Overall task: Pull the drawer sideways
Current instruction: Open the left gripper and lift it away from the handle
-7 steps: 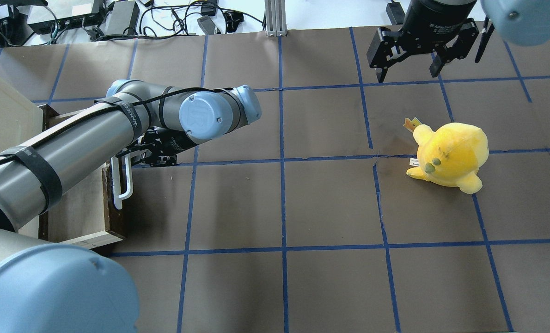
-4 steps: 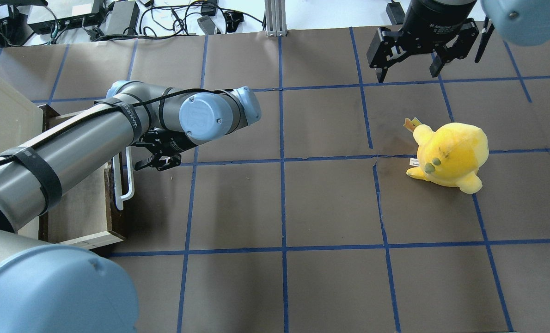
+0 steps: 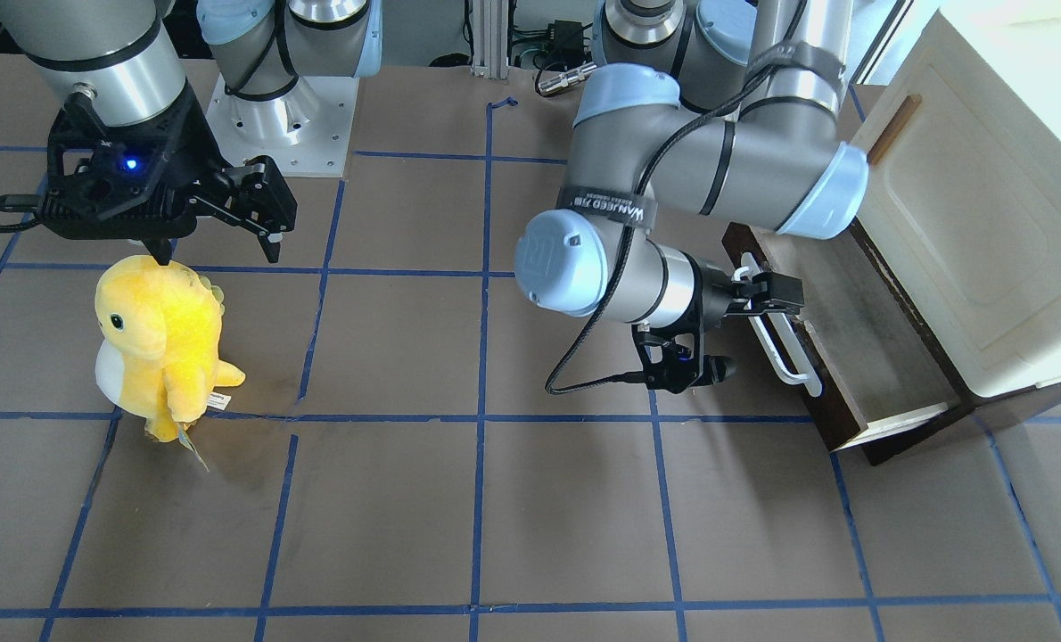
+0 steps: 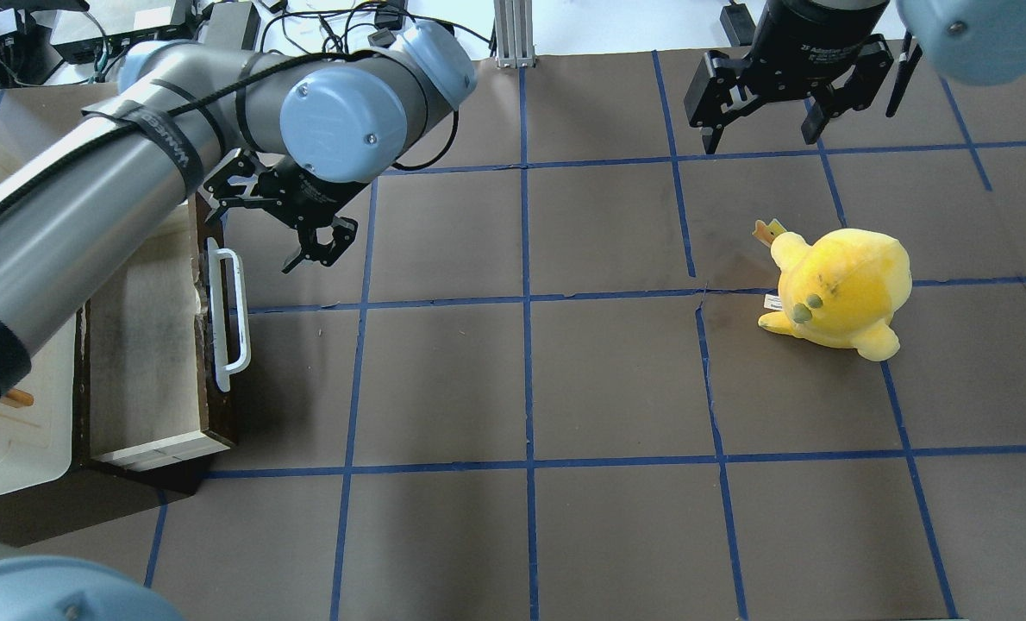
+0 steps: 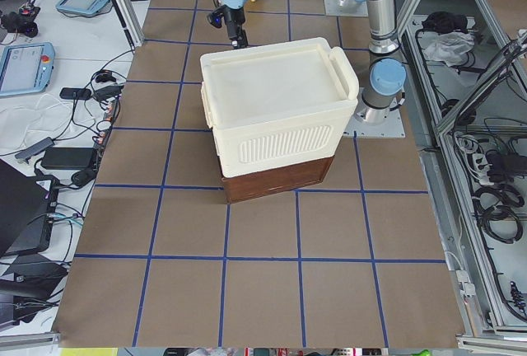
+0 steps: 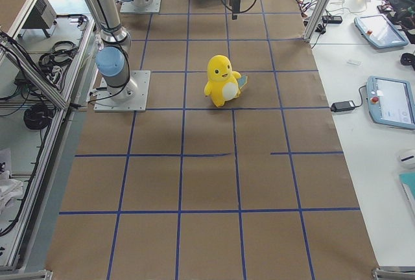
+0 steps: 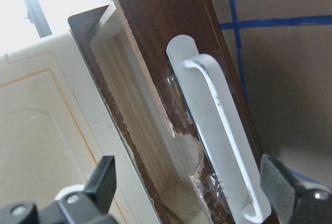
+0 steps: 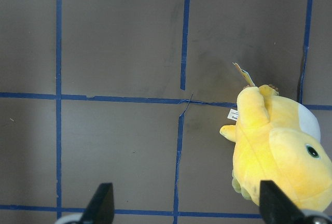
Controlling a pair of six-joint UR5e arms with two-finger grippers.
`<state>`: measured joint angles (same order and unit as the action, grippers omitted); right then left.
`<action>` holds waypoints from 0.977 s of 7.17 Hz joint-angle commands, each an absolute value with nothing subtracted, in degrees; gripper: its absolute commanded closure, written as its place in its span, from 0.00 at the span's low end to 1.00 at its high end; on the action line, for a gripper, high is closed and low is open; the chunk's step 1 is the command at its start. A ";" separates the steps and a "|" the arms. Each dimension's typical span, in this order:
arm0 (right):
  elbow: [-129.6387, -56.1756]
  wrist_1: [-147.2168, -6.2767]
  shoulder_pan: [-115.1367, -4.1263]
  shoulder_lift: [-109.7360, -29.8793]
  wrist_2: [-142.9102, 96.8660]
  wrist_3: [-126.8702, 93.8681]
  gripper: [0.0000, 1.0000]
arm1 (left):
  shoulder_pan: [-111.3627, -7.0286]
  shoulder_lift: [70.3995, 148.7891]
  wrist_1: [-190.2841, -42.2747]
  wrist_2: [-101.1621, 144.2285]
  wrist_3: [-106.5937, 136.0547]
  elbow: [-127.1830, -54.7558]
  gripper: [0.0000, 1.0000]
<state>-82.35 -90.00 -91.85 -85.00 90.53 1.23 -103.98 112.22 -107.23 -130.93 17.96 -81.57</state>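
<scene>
The drawer (image 4: 142,345) stands pulled out of the cabinet at the table's left. It has a dark brown front (image 7: 161,32), a long white bar handle (image 4: 228,319) and a pale inside (image 3: 843,330). My left gripper (image 4: 319,250) is open and empty, raised above the table just beyond the handle's far end. In the left wrist view the handle (image 7: 218,130) lies between the spread fingers (image 7: 104,177), at a distance. My right gripper (image 4: 759,121) is open and empty, hovering at the back right.
The cream cabinet (image 3: 985,223) with a small wooden handle (image 3: 892,129) stands over the drawer. A yellow plush toy (image 4: 841,289) stands on the brown, blue-taped table at the right, below my right gripper (image 3: 218,250). Cables and boxes (image 4: 134,34) lie past the far edge.
My left gripper has come off the white handle and moved up and toward the far side; the arm has lifted. The drawer stays pulled out. The right arm has not moved.
</scene>
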 commanded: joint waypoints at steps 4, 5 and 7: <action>-82.35 -90.00 -91.85 -84.99 90.53 1.23 0.00 | -102.75 94.95 -100.69 -102.12 3.09 -79.71 0.03; -82.35 -90.00 -91.85 -84.99 90.53 1.23 0.00 | -101.61 93.62 -98.63 -100.48 -0.49 -79.89 0.00; -82.35 -90.00 -91.85 -84.99 90.53 1.23 0.00 | -96.88 91.94 -96.09 -91.90 -9.19 -83.30 0.00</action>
<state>-82.36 -90.00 -91.84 -84.99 90.53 1.23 -99.60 93.23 -98.43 -97.61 -4.22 -81.33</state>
